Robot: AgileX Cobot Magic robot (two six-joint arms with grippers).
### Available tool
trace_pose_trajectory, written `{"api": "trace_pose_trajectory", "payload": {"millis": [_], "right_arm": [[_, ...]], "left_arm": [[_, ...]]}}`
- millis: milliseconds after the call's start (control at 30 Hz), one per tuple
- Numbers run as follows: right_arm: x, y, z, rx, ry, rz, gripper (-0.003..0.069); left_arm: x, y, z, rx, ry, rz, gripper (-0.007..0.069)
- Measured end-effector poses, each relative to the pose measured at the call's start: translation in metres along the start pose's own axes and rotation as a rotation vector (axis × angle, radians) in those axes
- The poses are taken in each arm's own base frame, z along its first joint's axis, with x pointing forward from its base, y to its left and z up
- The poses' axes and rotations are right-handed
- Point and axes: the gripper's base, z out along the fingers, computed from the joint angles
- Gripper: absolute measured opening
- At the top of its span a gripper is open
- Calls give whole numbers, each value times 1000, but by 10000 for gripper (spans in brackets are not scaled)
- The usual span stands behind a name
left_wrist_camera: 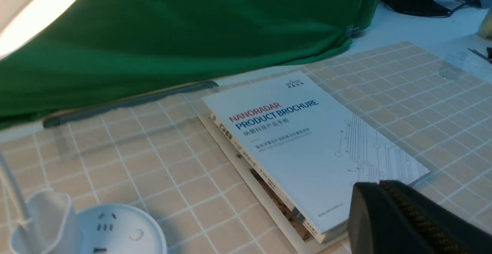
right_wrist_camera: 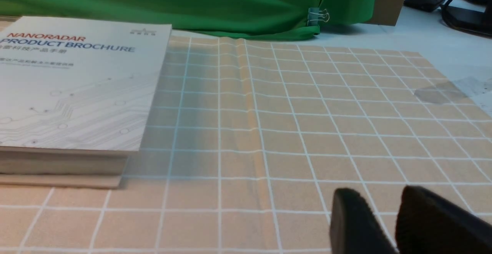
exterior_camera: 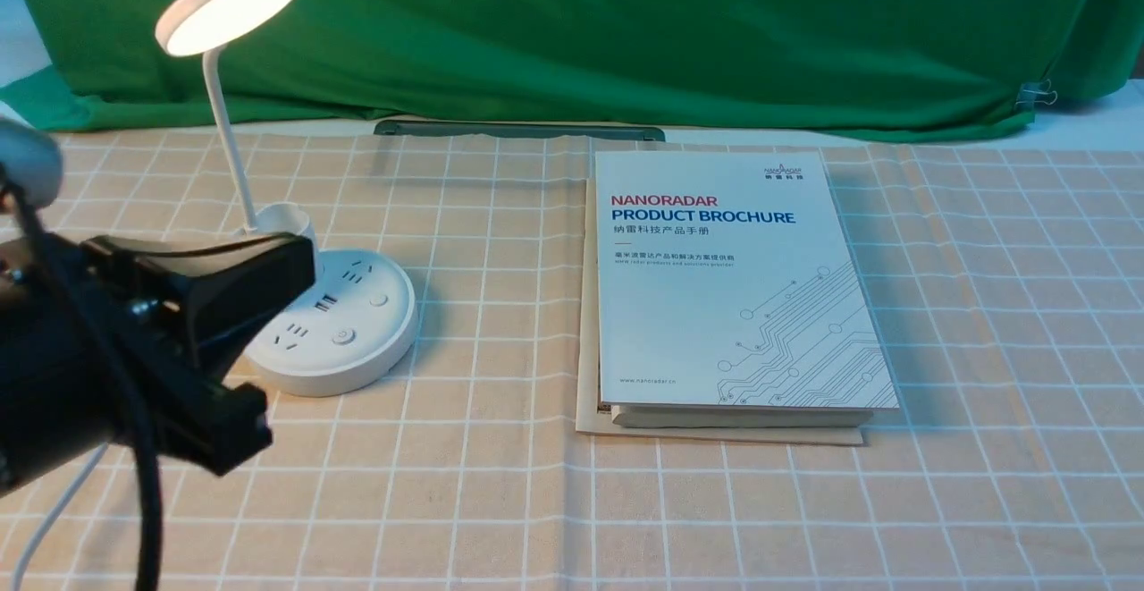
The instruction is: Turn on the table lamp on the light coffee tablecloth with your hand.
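The lamp (exterior_camera: 362, 314) was lit, its flat round head glowing warm white and tipped toward the counter (exterior_camera: 1090, 122). It was smooth white plastic throughout: a thin neck curving up from a small cup, and a round, puck-like base carrying sockets, USB slots and two round buttons. It stood on the cloth (exterior_camera: 983, 350), just beyond the left hand (exterior_camera: 281, 350) and a little to that hand's right, the base showing past the closed jaws in the front view. I could not tell whether hand and base touched.

The left hand was matte black and blocky, jaws shut and holding nothing; the wrist view showed one finger (left_wrist_camera: 403, 219) with a ribbed pad.

The cloth was soft tan fabric with a grid of thin white lines, creased down the middle. Well to the left hand's right lay a glossy white brochure (exterior_camera: 724, 278) atop a thicker book.

The right hand (right_wrist_camera: 390, 223) hung low over bare cloth, its dark fingers a narrow gap apart and empty, the brochure off to its left. Behind everything hung a wrinkled green backdrop (exterior_camera: 626, 28).
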Motion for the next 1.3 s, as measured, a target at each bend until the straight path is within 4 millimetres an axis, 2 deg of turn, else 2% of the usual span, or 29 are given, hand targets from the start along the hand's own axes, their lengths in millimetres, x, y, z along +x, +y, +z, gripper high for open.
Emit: {"api": "trace_pose_trajectory", "payload": {"millis": [300, 467, 500, 533, 567, 600, 633, 733, 833, 933, 1033, 1167, 1300], "right_arm": [[0, 0, 0, 0, 0, 0, 239], [0, 0, 0, 0, 0, 0, 239], [0, 0, 0, 0, 0, 0, 239], [0, 0, 0, 0, 0, 0, 239], [0, 0, 0, 0, 0, 0, 239], [0, 0, 0, 0, 0, 0, 239], [0, 0, 0, 0, 0, 0, 239], [0, 0, 0, 0, 0, 0, 239], [0, 0, 0, 0, -1, 0, 239], [0, 0, 0, 0, 0, 0, 239], [0, 0, 0, 0, 0, 0, 239], [0, 0, 0, 0, 0, 0, 239], [0, 0, 0, 0, 0, 0, 239]], "left_arm": [[-2, -1, -38, -52, -140, 210, 21], [22, 4, -63, -153, -280, 298, 21], [35, 6, -69, -195, -332, 291, 21], [38, 7, -71, -205, -346, 274, 21], [55, 10, -79, -264, -392, 242, 21], [57, 10, -79, -277, -394, 237, 21], [68, 11, -82, -307, -406, 216, 21], [93, 16, -83, -399, -406, 163, 21], [109, 21, -78, -440, -370, 122, 21], [134, 27, -70, -484, -297, 43, 21], [141, 28, -68, -487, -253, 6, 21], [154, 27, -65, -473, -112, -55, 21], [158, 27, -65, -467, -71, -74, 21]]}}
